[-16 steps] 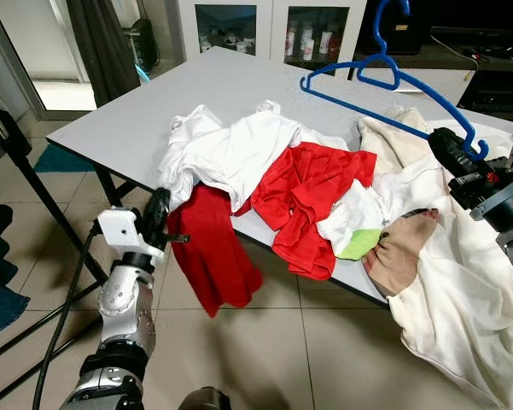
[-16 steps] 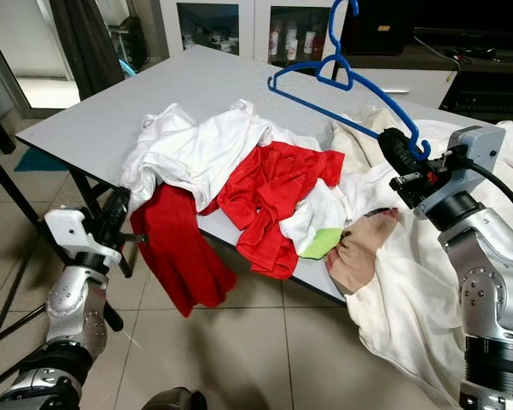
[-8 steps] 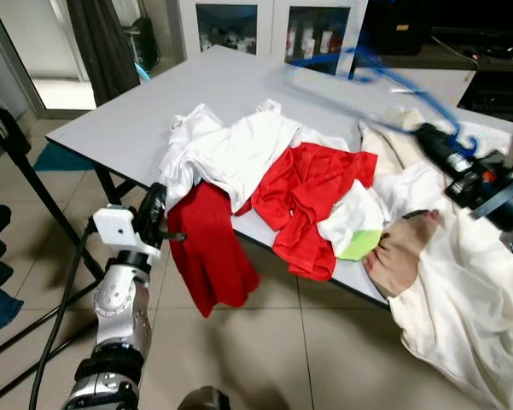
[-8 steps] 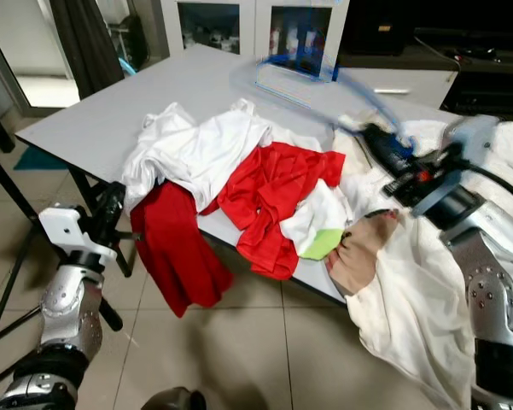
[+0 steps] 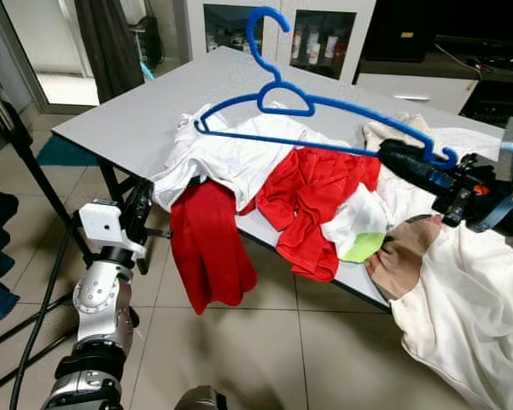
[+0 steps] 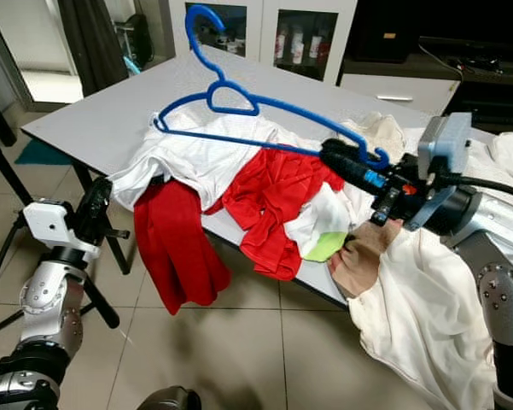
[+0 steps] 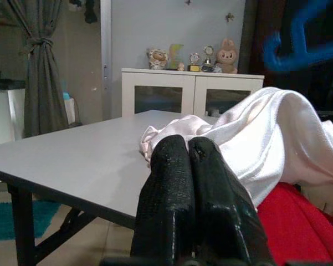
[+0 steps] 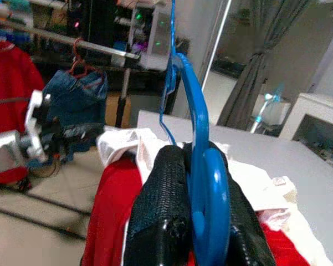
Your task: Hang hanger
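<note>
The right gripper [image 5: 391,154] is clamped on one rounded end of the blue plastic hanger [image 5: 311,107], held level above the heap of white and red garments [image 5: 273,171] on the grey table [image 5: 154,107], hook up and to the far left. At near left, the left gripper [image 5: 139,205] hangs beside a dangling red cloth [image 5: 206,252].

Left wrist view: its fingers [image 7: 191,199] are pressed together on the edge of the white cloth [image 7: 260,149].

Right wrist view: black fingers [image 8: 160,216] pinch the hanger's end.

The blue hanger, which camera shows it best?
The left eye view: the whole hanger shows, hook up, one end in the right gripper. The right eye view matches. The right wrist shows it edge-on; the left wrist, a blurred piece.
</note>
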`<state>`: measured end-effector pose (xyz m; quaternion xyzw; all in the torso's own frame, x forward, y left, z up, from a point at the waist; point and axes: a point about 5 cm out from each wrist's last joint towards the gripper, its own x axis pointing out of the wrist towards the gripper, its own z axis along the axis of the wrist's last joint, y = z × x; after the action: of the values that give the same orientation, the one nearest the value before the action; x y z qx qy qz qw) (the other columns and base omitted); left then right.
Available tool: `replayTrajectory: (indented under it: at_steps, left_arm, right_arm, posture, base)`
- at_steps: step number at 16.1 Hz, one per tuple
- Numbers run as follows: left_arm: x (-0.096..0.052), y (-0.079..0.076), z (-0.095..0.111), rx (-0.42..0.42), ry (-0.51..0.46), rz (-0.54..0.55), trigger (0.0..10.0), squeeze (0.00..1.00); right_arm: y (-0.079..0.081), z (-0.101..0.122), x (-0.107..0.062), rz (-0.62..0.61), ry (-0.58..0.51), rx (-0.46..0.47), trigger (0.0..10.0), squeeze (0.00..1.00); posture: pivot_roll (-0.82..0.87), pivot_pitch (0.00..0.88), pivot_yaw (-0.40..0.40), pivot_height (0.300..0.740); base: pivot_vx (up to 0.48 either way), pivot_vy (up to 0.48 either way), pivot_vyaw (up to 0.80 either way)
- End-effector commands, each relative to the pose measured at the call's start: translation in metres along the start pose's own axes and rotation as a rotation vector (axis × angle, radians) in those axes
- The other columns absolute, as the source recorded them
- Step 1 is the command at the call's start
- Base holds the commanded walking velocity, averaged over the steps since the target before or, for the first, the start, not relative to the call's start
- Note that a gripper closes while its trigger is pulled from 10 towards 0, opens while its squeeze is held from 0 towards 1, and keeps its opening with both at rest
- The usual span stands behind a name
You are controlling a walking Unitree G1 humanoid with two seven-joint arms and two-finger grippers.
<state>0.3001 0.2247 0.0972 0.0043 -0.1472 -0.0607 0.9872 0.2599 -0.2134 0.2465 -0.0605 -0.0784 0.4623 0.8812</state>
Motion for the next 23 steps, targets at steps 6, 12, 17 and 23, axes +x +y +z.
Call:
replayTrajectory:
  at_steps: [6,12,17,23]
  left_arm:
    - [0.008,0.0,0.01,0.05,-0.031,-0.041,0.0,0.0]
    - [0.012,-0.004,0.011,0.063,-0.036,-0.065,0.0,0.0]
    - [0.012,-0.004,0.012,0.074,-0.034,-0.069,0.0,0.0]
    - [0.014,-0.005,0.014,0.093,-0.037,-0.087,0.0,0.0]
  right_arm:
    - [0.006,0.012,0.013,0.134,0.024,-0.091,10.0,0.0]
    - [0.006,0.018,0.025,0.254,0.073,-0.188,10.0,0.0]
    - [-0.003,0.018,0.032,0.286,0.141,-0.305,10.0,0.0]
    - [-0.005,0.02,0.049,0.285,0.127,-0.448,10.0,0.0]
  posture:
    - [0.14,0.0,-0.016,0.74]
    - [0.14,0.005,-0.017,0.74]
    - [0.14,0.005,-0.016,0.74]
    - [0.14,0.003,-0.01,0.74]
  base:
    - [0.0,0.0,0.0]
    - [0.0,0.0,0.0]
    - [0.0,0.0,0.0]
    - [0.0,0.0,0.0]
